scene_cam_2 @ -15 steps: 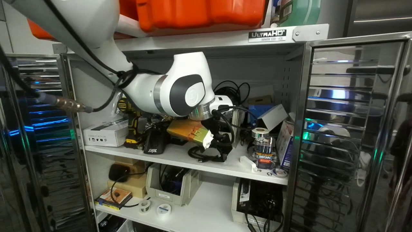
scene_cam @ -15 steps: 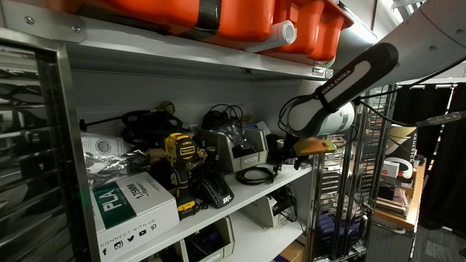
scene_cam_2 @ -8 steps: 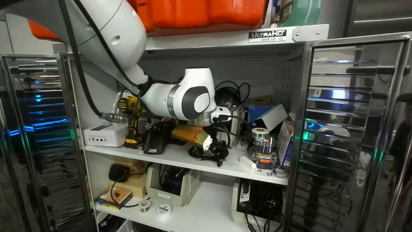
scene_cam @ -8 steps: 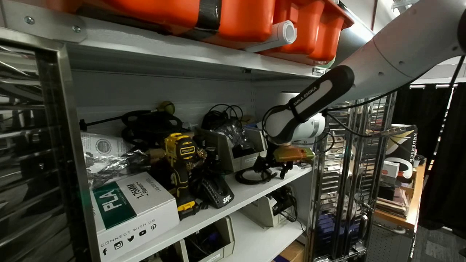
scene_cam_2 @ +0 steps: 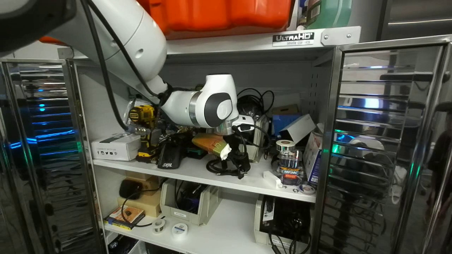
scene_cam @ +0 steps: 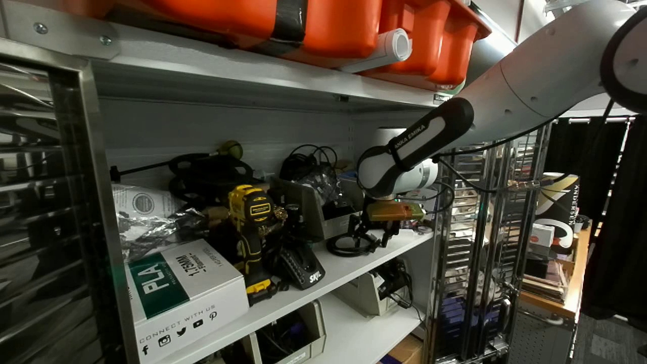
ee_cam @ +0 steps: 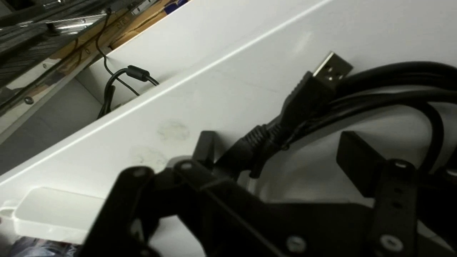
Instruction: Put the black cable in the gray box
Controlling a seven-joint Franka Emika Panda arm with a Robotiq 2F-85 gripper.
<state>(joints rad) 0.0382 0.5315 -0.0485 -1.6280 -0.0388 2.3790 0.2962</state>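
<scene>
Apparently at the grasp step, I hold my end effector [ee_cam: 280, 153] wide astride the black cable [ee_cam: 305, 100]; closing should follow.

White shelf [scene_cam: 336, 264]: coiled black cable [ee_cam: 309, 100], gray box [scene_cam: 306, 208], drill [scene_cam: 247, 245], SKIL unit [scene_cam: 301, 265], PLA carton [scene_cam: 189, 283].

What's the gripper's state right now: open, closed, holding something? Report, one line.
Gripper: open, holding nothing; its jaws stand apart, with part of the black cable showing between them in the wrist view.
</scene>
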